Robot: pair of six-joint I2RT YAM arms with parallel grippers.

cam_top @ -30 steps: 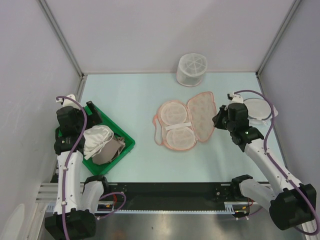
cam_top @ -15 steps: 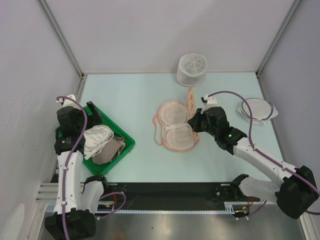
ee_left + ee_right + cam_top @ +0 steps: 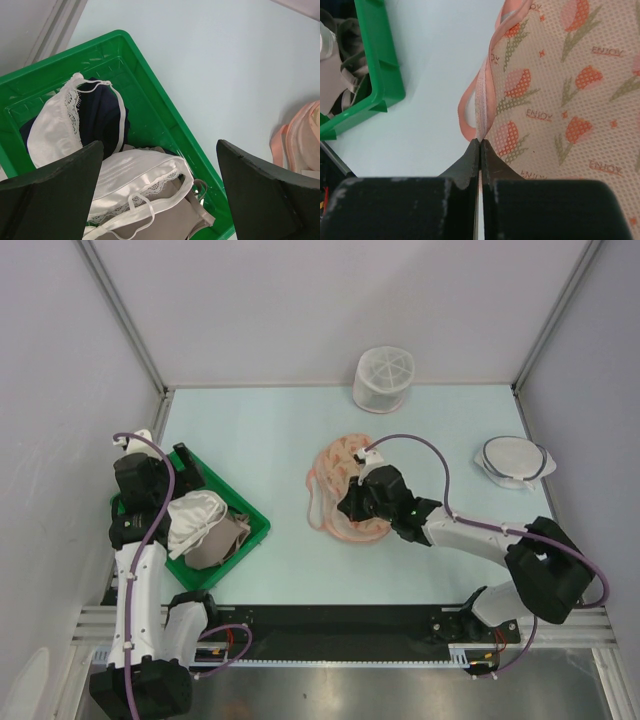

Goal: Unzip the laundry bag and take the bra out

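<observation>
My right pincer (image 3: 480, 144) is shut tight on the pink edging of the laundry bag (image 3: 335, 465), with only a thin fold of mesh caught at the very tips. The bag lies bunched and folded over itself near the middle of the counter (image 3: 250, 430). My arm reaches across it, and I cannot tell from here how far its zip stands open.

My left pincer (image 3: 159, 150) hangs wide open and holds nothing, above the green bin (image 3: 150, 100) at the left edge. The bra (image 3: 135, 175) lies in that bin, out of the bag. It rests white and lacy on a tan cloth (image 3: 167, 225), beside a navy cloth (image 3: 102, 115).

My grip is the weak point. With so little fabric between the tips, a pull at the wrong angle could let the edging slip free. Nothing pins the bag down, so any tug may drag the whole pouch across the counter rather than move one flap. The pink loop (image 3: 466, 112) trailing beside my tips could also snag.
</observation>
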